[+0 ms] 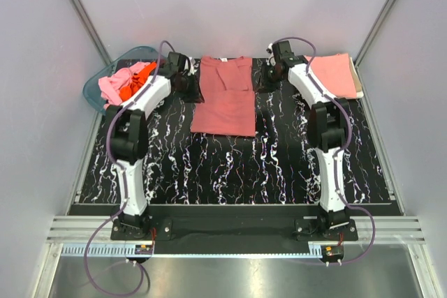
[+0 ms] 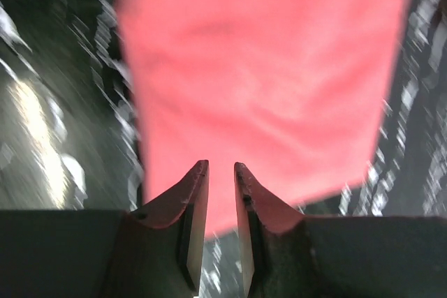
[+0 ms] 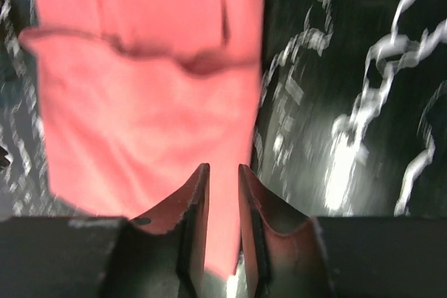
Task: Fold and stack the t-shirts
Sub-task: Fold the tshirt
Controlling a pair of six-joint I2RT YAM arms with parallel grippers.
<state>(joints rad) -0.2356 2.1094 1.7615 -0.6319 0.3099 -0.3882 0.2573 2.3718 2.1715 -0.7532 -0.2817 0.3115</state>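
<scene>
I see the black white-veined mat (image 1: 279, 151) filling the frame's middle. My left claw (image 2: 221, 165) and right claw (image 3: 223, 167) both stand slightly apart, empty, flanking the red tee (image 1: 225, 99), upper centre. Folded pink tee (image 1: 335, 75) upper right; grey walls (image 1: 223, 5) beyond.

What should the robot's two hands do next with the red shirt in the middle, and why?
Probably pinch the near corners of the red t-shirt and draw them toward its collar. It lies flat and long with no sleeves sticking out, and the left gripper and right gripper sit at either side of its middle. Neither of them grips cloth now.
</scene>
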